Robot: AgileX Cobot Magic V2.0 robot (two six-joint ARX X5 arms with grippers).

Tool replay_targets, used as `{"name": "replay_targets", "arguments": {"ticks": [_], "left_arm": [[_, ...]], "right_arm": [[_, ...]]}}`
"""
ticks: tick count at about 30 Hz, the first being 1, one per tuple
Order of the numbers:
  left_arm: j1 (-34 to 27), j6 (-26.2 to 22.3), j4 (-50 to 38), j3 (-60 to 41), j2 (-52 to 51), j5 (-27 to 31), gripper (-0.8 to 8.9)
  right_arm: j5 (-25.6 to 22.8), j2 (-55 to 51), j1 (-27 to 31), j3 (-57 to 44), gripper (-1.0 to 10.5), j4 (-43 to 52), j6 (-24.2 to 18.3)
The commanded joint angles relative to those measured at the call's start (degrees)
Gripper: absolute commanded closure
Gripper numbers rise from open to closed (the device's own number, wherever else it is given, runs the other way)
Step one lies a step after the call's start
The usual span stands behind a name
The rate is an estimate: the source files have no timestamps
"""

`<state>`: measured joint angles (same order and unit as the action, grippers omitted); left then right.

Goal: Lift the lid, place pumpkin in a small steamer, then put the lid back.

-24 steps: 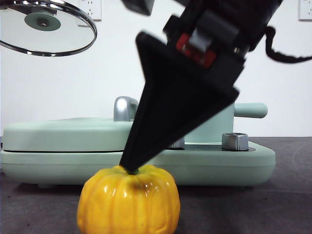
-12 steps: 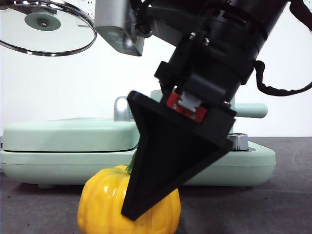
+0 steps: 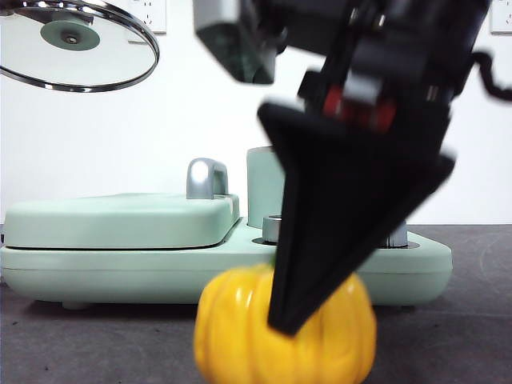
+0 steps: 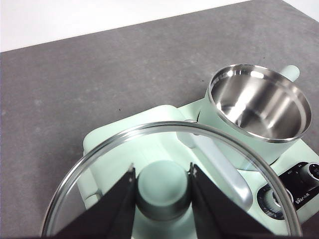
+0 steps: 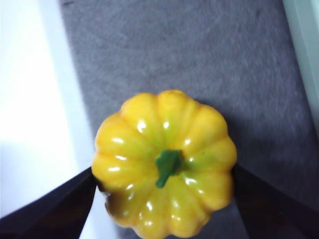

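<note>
Small glossy yellow-orange ribbed toy pumpkin [image 5: 164, 164] with green stem, low over the dark grey surface [image 5: 199, 59] before the mint-green cylindrical steamer pot [image 4: 256, 112]: likely light, rigid and slick, best taken across its widest ribs. Right end effector [image 5: 164, 191] clamps both flanks. Left end effector [image 4: 162, 196] grips the mint knob of the round clear glass lid [image 4: 99, 164], held aloft.
</note>
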<state>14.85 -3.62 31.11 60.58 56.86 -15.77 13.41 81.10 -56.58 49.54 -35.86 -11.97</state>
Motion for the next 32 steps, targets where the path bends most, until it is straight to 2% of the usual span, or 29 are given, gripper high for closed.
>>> {"name": "replay_targets", "arguments": {"ticks": [1, 6, 11, 14, 20, 26, 32], "left_arm": [[0.11, -0.20, -2.03, 1.14, 0.00, -0.07, 8.04], [0.11, -0.20, -2.51, 1.14, 0.00, -0.07, 8.04], [0.11, -0.22, -2.67, 1.14, 0.00, -0.07, 8.04], [0.11, -0.39, -2.73, 1.14, 0.00, -0.07, 8.04], [0.11, -0.39, -3.43, 1.14, 0.00, -0.07, 8.04], [0.11, -0.70, -3.78, 1.14, 0.00, -0.07, 8.04], [0.11, -1.29, -4.04, 1.14, 0.00, -0.07, 8.04]], "right_arm": [[-0.07, -2.16, -0.61, 2.49, 5.9, -3.04, 6.29], [-0.15, -5.97, -0.24, 6.05, 5.9, -10.91, 13.49], [-0.39, -7.39, 1.46, 12.90, 5.9, -23.87, 21.55], [-0.42, -7.39, 2.82, 17.97, 5.9, -32.39, 24.44], [-1.95, -7.32, 6.05, 27.17, 5.9, -40.72, 25.70], [-5.14, -6.21, 10.97, 35.10, 5.9, -41.03, 25.68], [-7.74, -2.03, 16.37, 42.91, 5.9, -41.00, 23.10]]}}
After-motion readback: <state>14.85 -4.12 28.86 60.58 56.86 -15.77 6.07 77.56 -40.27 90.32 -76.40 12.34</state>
